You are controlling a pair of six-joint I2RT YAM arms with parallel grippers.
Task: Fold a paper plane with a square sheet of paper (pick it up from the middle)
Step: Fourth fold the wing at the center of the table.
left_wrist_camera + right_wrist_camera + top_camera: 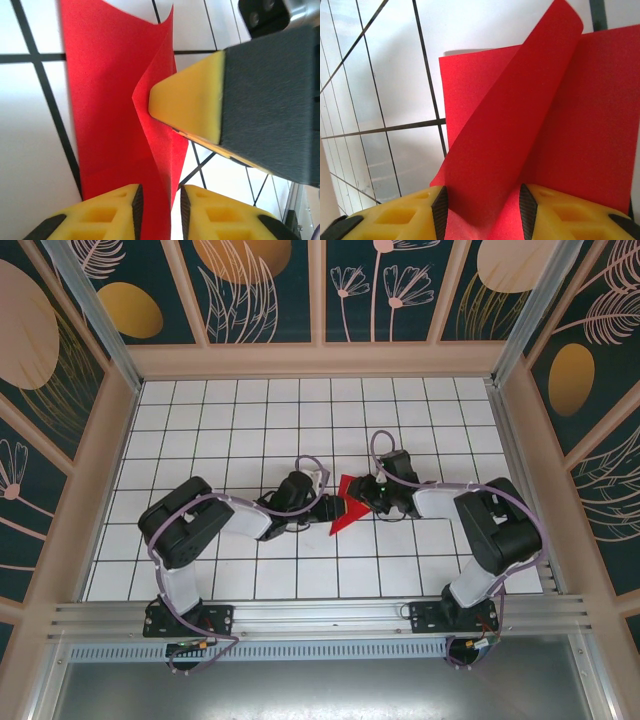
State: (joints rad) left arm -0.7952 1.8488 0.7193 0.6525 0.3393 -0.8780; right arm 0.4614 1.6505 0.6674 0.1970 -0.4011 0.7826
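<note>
The paper (345, 502) is at the middle of the table (200, 410), partly folded, and one sharp corner points to the near side. The left gripper (326, 507) meets it from the left and the right gripper (366, 494) from the right. In the left wrist view the left fingers (115, 215) stand part open around the upright sheet. One right finger (190, 100) pushes into a crease. In the right wrist view a curled flap runs between the right fingers (405, 215), which are a little apart; I cannot tell whether they press it.
</note>
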